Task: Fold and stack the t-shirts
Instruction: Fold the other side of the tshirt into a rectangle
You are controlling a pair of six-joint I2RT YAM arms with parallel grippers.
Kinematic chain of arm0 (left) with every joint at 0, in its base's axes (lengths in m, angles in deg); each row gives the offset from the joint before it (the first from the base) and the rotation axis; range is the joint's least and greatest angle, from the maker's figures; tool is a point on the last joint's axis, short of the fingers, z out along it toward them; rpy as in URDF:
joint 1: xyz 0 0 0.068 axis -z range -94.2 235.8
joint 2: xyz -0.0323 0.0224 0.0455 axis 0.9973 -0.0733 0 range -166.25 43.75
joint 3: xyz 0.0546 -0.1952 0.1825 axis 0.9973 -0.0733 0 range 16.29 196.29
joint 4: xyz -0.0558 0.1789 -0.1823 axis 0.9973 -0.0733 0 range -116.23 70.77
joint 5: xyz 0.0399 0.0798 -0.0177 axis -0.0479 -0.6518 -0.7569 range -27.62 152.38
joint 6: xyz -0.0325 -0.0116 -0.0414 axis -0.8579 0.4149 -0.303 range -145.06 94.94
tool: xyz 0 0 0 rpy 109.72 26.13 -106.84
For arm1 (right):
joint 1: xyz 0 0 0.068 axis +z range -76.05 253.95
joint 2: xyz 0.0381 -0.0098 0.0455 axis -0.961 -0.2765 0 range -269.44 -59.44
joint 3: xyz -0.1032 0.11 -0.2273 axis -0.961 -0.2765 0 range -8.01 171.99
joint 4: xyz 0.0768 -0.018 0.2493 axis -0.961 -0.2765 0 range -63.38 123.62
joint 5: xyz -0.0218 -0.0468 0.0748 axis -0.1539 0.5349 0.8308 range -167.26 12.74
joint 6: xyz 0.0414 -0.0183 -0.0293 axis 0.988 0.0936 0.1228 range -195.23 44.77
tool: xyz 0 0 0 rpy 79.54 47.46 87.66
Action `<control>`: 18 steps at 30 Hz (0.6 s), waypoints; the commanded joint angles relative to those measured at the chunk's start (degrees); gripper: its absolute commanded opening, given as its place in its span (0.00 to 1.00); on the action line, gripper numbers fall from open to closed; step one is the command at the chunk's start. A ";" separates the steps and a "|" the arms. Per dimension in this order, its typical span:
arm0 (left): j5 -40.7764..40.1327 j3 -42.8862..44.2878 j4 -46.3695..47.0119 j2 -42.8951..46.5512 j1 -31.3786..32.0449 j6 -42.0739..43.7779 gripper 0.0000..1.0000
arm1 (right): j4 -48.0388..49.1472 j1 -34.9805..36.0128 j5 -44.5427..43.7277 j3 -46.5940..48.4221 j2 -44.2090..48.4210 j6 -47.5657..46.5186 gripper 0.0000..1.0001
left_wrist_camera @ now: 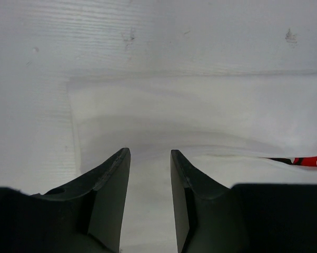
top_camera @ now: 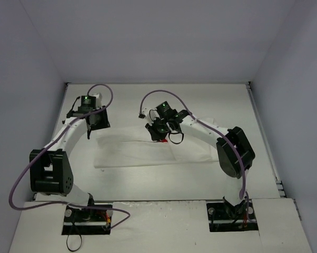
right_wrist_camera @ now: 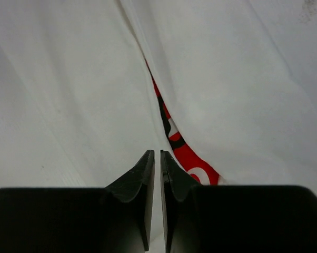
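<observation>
The white t-shirt (top_camera: pixel 142 154) lies partly folded across the middle of the table, a flap turned over so that only a sliver of its red print (top_camera: pixel 162 140) shows. My left gripper (top_camera: pixel 97 126) hovers over the shirt's left end (left_wrist_camera: pixel 200 116), jaws open with only flat cloth beneath them (left_wrist_camera: pixel 150 153). My right gripper (top_camera: pixel 157 134) is over the middle of the shirt by the red print (right_wrist_camera: pixel 187 155). Its jaws (right_wrist_camera: pixel 157 153) are nearly together, empty above the white t-shirt (right_wrist_camera: pixel 69 105).
The white table (top_camera: pixel 211 105) is boxed in by pale walls at the back and both sides. A raised rail (top_camera: pixel 264 137) runs along the right edge. Bare tabletop (left_wrist_camera: pixel 148 37) lies beyond the shirt's far edge. Purple cables loop above both wrists.
</observation>
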 commanded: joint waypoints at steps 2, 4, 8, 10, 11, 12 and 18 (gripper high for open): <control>-4.78 4.33 3.62 -5.40 5.07 -1.54 0.33 | 1.44 -0.26 -11.08 7.88 -2.26 4.84 0.06; -6.21 1.49 4.55 -5.89 5.22 -2.68 0.32 | 1.88 -0.26 -14.74 9.41 -4.36 7.22 0.07; -8.56 -4.34 7.65 -4.43 4.97 -3.30 0.30 | 3.71 -0.43 -20.95 8.79 -6.71 11.66 0.15; -8.92 -5.86 7.75 -3.98 4.97 -4.08 0.30 | 5.38 -0.60 -22.01 7.20 -7.32 13.84 0.15; -9.06 -6.96 7.82 -3.40 4.97 -4.09 0.30 | 6.49 -0.61 -22.60 5.58 -7.18 14.60 0.16; -9.30 -7.68 7.91 -2.93 4.89 -4.44 0.30 | 7.34 -0.68 -23.00 4.28 -7.01 15.17 0.16; -13.13 -13.70 8.07 2.03 4.66 -5.78 0.30 | 11.49 -1.13 -25.83 -4.38 -3.99 19.54 0.16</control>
